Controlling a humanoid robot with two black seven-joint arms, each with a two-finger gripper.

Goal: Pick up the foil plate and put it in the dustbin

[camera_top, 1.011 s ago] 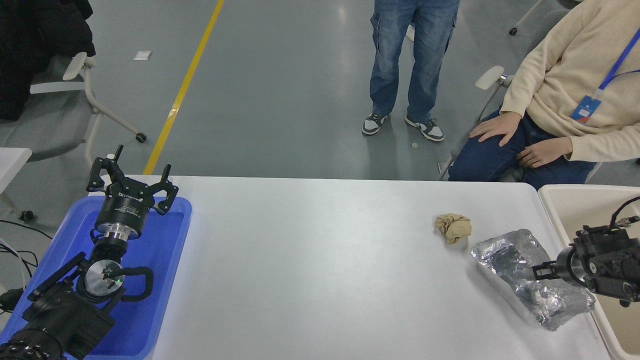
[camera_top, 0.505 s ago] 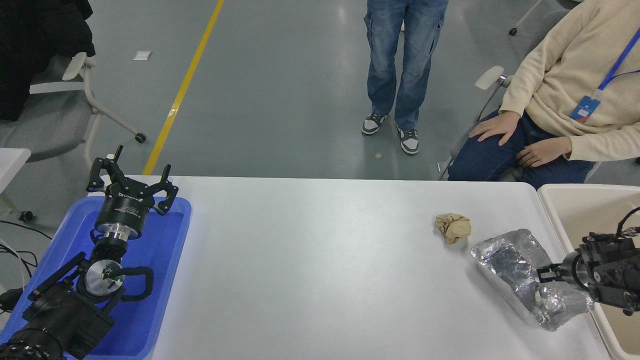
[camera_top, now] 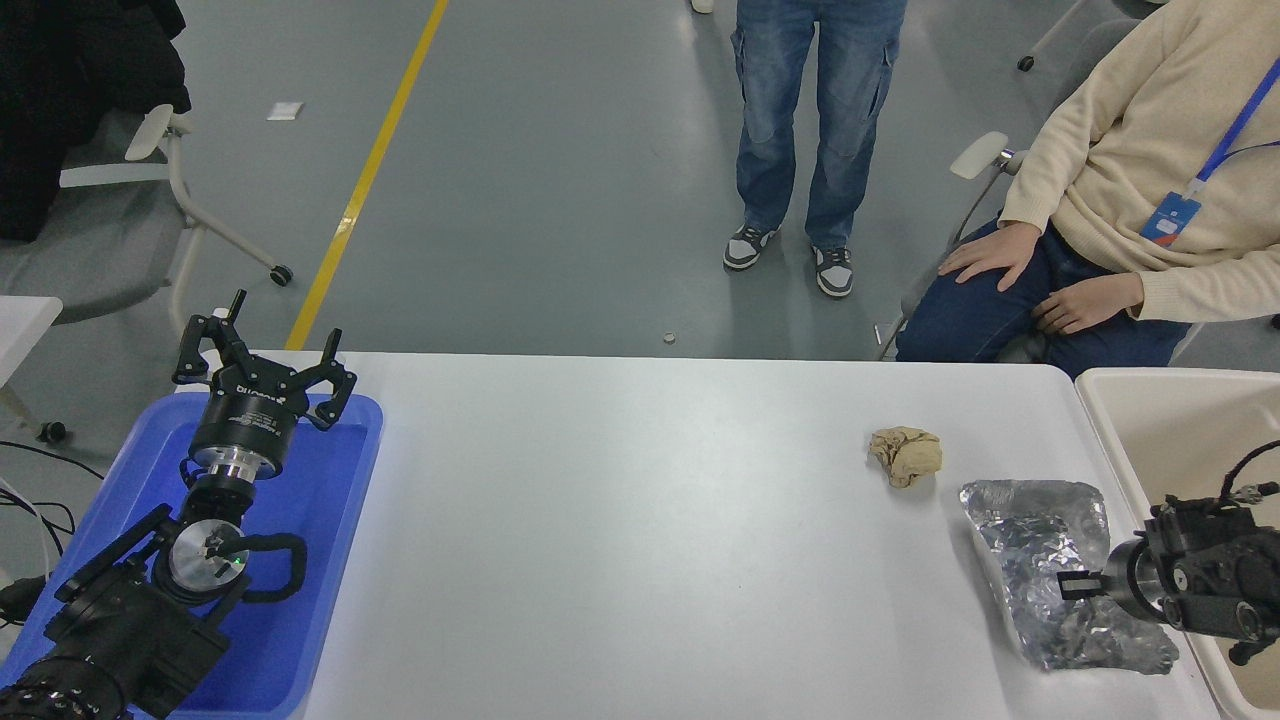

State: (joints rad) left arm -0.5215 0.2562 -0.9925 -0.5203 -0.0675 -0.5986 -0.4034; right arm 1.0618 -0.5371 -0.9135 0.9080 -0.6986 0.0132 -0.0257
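Observation:
The foil plate [camera_top: 1040, 540], crumpled shiny silver, lies on the white table at the far right. My right gripper [camera_top: 1076, 583] comes in from the right edge, reaches over the plate's right side and looks shut on its foil. The beige dustbin [camera_top: 1110, 420] stands just right of the plate, cut off by the picture edge; my right arm reaches across its rim. My left gripper [camera_top: 262, 365] is parked open at the lower left, over the blue tray.
A small tan crumpled paper ball [camera_top: 906, 455] lies just up-left of the plate. A blue tray [camera_top: 330, 520] sits at the left table edge. One person sits at the far right and another stands beyond the table's far edge.
My right gripper has moved slightly down and left. The foil plate has turned with it and now lies flatter, its near end swung leftward. The standing person shifted their feet.

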